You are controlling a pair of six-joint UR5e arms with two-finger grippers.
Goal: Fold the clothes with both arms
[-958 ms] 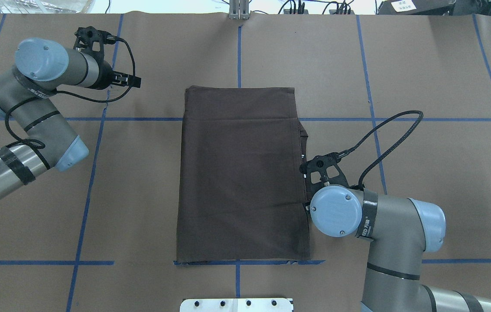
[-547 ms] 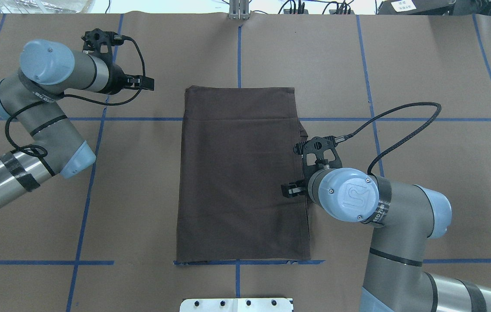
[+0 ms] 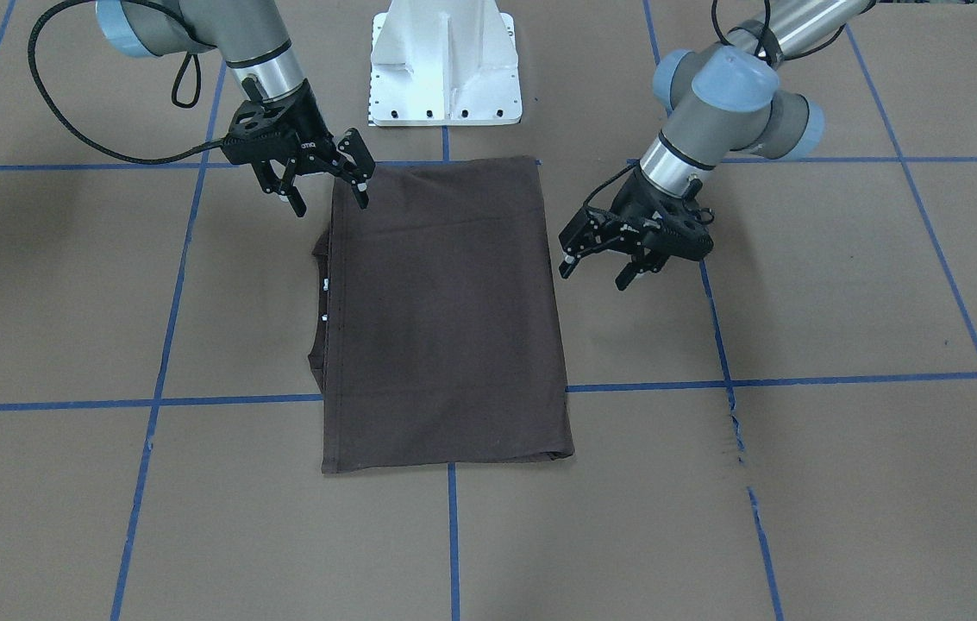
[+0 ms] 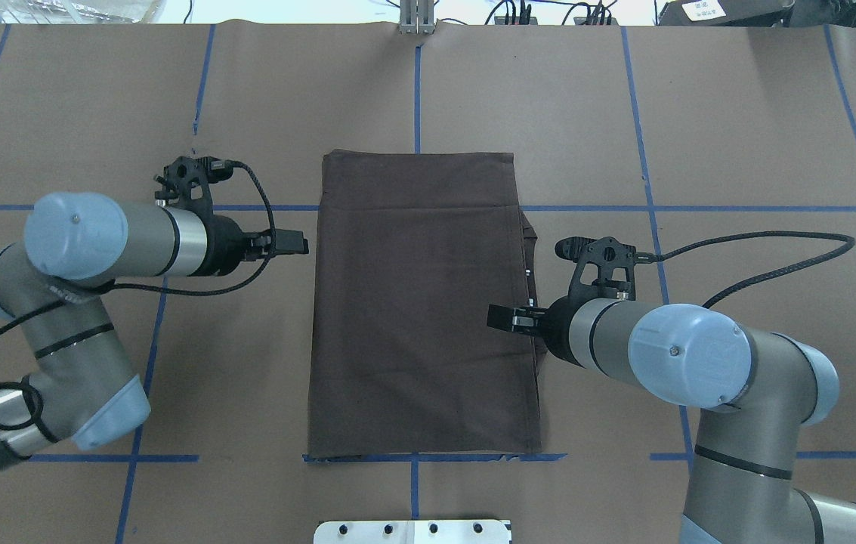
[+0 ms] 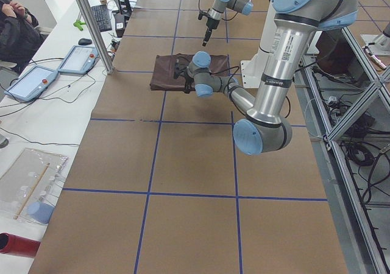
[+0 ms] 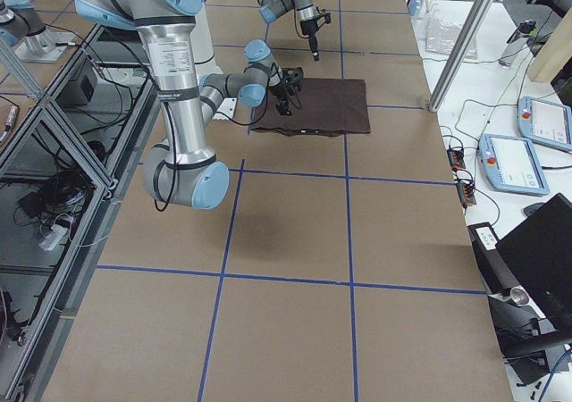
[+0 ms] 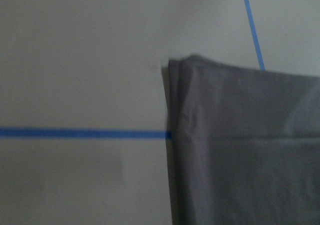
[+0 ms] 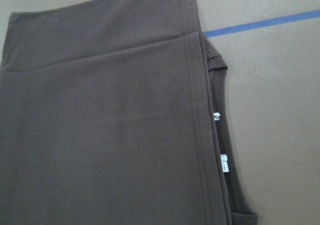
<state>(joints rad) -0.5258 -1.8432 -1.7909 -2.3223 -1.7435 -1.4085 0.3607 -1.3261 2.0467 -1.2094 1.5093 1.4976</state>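
The clothes are one dark brown T-shirt [image 4: 420, 302], folded into a tall rectangle flat on the brown table; its collar and pale labels peek out along the right edge [image 8: 222, 150]. My left gripper [image 4: 298, 243] is open just off the shirt's left edge and holds nothing; the front view shows its fingers spread [image 3: 593, 276]. My right gripper [image 4: 494, 317] is open over the shirt's right edge, and in the front view [image 3: 330, 205] nothing sits between its fingers. The left wrist view shows only the shirt's far left corner [image 7: 240, 145].
The white pedestal base [image 3: 445, 69] stands at the robot's side of the table. Blue tape lines [image 4: 163, 302] grid the brown paper. Beyond the far edge are a metal post [image 5: 91, 24], tablets [image 5: 24, 82] and a seated person [image 5: 15, 24].
My left arm has swung from the far left corner toward the robot and up to the shirt's left edge. My right wrist has turned so its gripper now points left over the shirt's right edge.
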